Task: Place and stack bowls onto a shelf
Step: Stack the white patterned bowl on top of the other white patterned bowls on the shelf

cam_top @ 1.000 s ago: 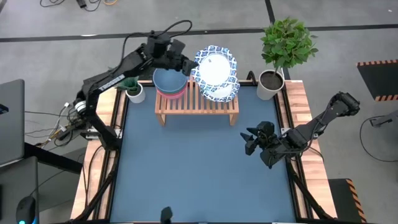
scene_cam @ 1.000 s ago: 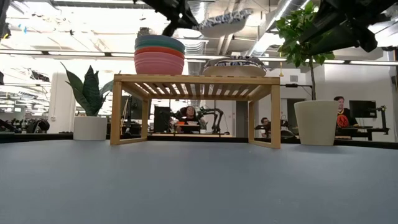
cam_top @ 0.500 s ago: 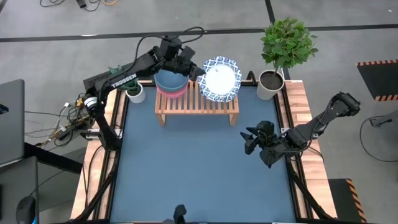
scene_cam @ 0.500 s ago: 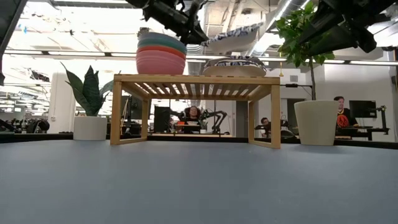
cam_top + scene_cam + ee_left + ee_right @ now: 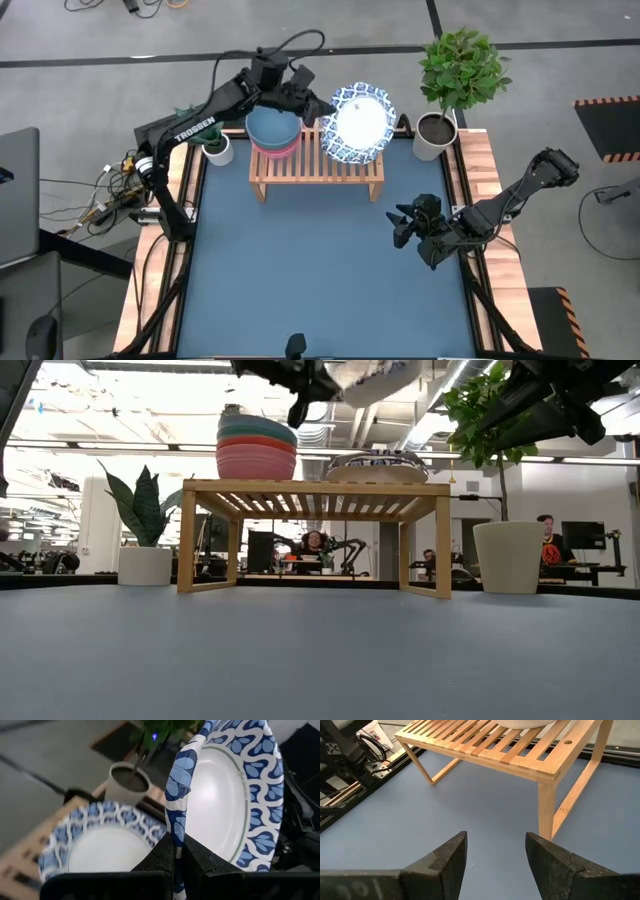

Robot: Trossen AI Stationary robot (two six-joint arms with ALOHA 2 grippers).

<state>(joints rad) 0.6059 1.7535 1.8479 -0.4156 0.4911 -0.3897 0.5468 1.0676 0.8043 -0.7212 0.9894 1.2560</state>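
Note:
My left gripper (image 5: 322, 110) is up over the shelf (image 5: 316, 165), shut on a white bowl with a blue patterned rim (image 5: 358, 122). That bowl hangs in the air above the second patterned bowl (image 5: 105, 847), which rests by its base on the right part of the slatted top (image 5: 378, 465). The teal bowl (image 5: 270, 127) sits nested in the pink bowl (image 5: 256, 462) on the shelf's left part. My right gripper (image 5: 405, 225) is open above the table's right side, with the shelf's right leg ahead of it (image 5: 495, 865). My left gripper pinches the held bowl by its rim (image 5: 172, 827), on the side toward the table's left, one finger inside the bowl and one outside. The fingers (image 5: 160, 860) come from the table's left. The bowl is lifted clear and tilted, over the patterned bowl on the shelf.
A small potted plant (image 5: 215, 148) stands left of the shelf, and a tall leafy plant in a white pot (image 5: 433, 135) stands right of it. Open blue tabletop (image 5: 300, 270) lies in front of the shelf. People sit in the room beyond (image 5: 312, 545).
My left gripper has carried the patterned bowl a little toward the table's right, over the bowl on the shelf. It dipped toward that bowl and then rose again, so the held bowl now hangs about as high as before. It has stayed shut on the rim throughout.

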